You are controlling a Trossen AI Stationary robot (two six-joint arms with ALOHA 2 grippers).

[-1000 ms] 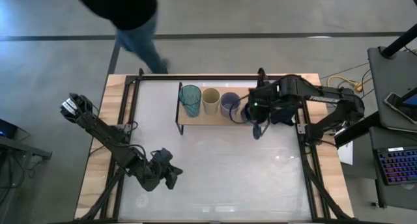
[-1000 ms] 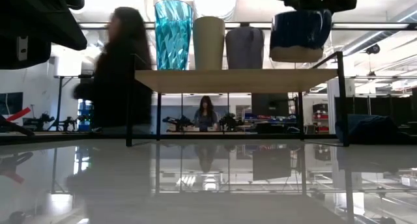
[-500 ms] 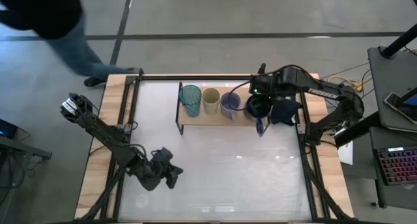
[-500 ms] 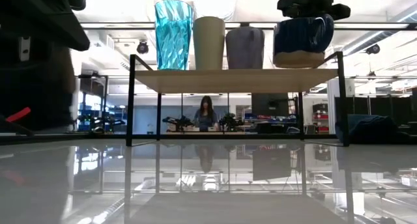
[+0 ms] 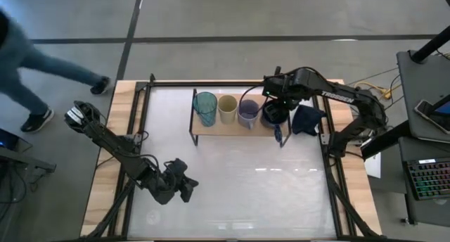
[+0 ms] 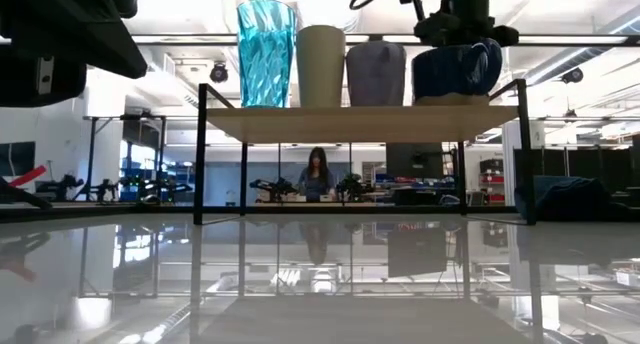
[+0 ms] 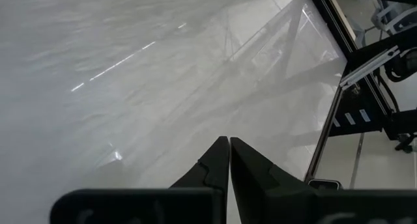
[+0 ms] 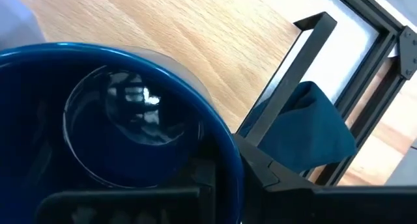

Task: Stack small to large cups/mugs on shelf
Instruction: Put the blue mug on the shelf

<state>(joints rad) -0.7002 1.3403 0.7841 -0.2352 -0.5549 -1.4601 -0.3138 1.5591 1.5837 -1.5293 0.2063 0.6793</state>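
Observation:
The teal tumbler (image 5: 205, 105) (image 6: 266, 52), the cream cup (image 5: 227, 107) (image 6: 320, 64) and the grey-lavender cup (image 5: 247, 112) (image 6: 375, 72) stand in a row on the wooden shelf (image 5: 228, 129) (image 6: 360, 122). My right gripper (image 5: 276, 110) (image 6: 465, 29) is shut on the dark blue mug (image 5: 273, 116) (image 6: 455, 72) at the shelf's right end. My left gripper (image 5: 184, 190) (image 7: 229, 143) is shut and empty over the near left of the table. My right gripper holds the mug's rim (image 8: 225, 142) from above, one finger inside the mug (image 8: 203, 172) and one outside (image 8: 264, 175). The mug is upright, mouth up. In the low view its base (image 6: 450, 100) meets the shelf board next to the grey-lavender cup.
A dark navy cloth (image 5: 306, 119) (image 8: 306, 126) lies just right of the shelf's black end frame (image 8: 287, 74). The white tabletop (image 5: 246, 186) spreads in front of the shelf. A person (image 5: 28, 66) walks beyond the table's far left corner.
My right gripper has carried the mug toward the table's far edge and down. The mug was raised and tipped in front of the shelf's right end and now stands level on the board. The person has walked off to the left.

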